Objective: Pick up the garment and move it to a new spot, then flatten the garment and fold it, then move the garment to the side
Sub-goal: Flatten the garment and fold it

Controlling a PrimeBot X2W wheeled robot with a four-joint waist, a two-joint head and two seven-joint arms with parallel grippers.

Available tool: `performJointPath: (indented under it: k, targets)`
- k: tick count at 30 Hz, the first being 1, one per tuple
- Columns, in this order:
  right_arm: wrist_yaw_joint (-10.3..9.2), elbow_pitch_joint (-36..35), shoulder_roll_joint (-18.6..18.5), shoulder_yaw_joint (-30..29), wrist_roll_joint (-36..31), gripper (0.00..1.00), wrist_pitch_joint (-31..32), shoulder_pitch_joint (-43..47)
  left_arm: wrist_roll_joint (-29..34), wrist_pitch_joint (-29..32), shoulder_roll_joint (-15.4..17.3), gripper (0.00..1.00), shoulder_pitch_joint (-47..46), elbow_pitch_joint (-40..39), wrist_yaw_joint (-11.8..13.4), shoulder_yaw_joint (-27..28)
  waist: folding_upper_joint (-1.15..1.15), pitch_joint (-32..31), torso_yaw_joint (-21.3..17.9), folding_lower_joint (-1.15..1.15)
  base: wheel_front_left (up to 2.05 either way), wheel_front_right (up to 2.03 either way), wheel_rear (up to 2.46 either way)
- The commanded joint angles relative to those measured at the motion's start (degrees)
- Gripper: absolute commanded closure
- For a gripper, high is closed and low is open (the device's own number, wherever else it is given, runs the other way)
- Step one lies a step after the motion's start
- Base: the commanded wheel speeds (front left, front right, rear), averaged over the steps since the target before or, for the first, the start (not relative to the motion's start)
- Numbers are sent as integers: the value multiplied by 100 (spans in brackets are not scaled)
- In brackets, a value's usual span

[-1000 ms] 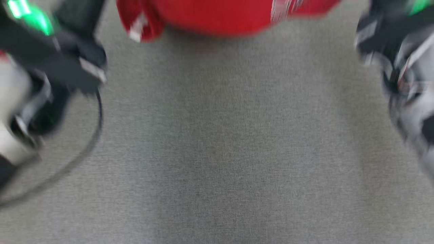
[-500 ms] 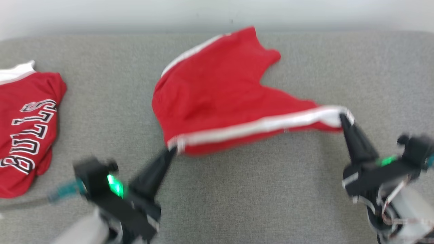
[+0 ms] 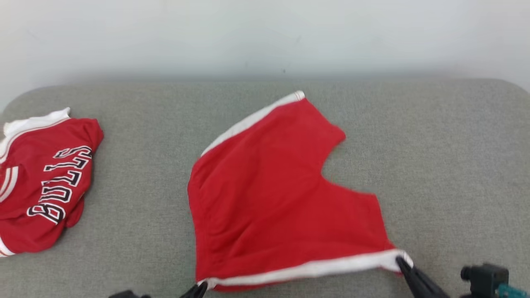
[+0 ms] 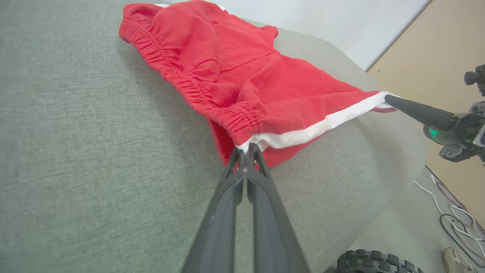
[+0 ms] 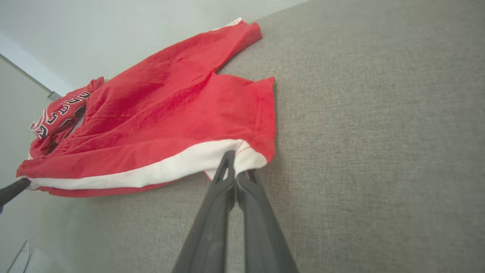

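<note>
The red shorts (image 3: 269,194) lie spread mid-bench (image 3: 434,145), mostly flat, so the move to a new spot looks done. The left end effector (image 4: 246,150) and right end effector (image 5: 238,167) each pinch tight on 1 corner of the white-striped edge. Flattening seems nearly complete; folding and moving the shorts to the side remain.

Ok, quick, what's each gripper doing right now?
Left gripper: closed on the red shorts, at one end of the white side stripe.
Right gripper: closed on the same shorts, at the stripe's other end.
</note>
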Motion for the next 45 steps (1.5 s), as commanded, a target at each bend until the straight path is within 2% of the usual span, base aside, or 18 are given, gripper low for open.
performJointPath:
  k: [1, 5, 12, 21, 28, 34, 40, 45]
  targets:
    - [-13, -71, -91, 34, -16, 100, 75, 205, 139, -11, 72, 100, 162, 21, 6, 42, 1, -160, 61, 1, 0, 0, 0]
    - [-13, -355, -275, 38, 65, 100, 320, 740, 454, -11, 250, 100, 482, 37, 6, 229, 1, -220, 91, 1, 0, 0, 0]
    - [-13, -829, -423, 66, 345, 100, 828, 1217, 574, -11, 459, 100, 878, -30, 8, 700, 1, -157, 68, 1, 0, 0, 0]
    - [-13, -1155, -260, -68, 635, 100, 1034, 1236, 810, -11, 136, 100, 1050, -215, 9, 949, 1, -100, 180, 1, 0, 0, 0]
    - [-13, -1672, -488, -353, 1571, 100, 1115, 490, 620, -11, 22, 100, 732, -626, 9, 1384, 1, 44, 272, 1, 0, 0, 0]
    - [-13, -1573, -796, -486, 2036, 100, 1346, -204, 445, -11, 49, 100, 284, -755, 9, 1317, 1, 151, 423, 1, 0, 0, 0]
    - [-13, -1090, -1016, -352, 2190, 100, 1755, -1278, 289, -11, 45, 100, -446, -634, 9, 1006, 1, 405, 573, 1, 0, 0, 0]
    - [-13, -484, -970, -65, 2117, 100, 2055, -2311, 32, -11, -76, 100, -1070, -253, 9, 872, 1, 674, 746, 1, 0, 0, 0]
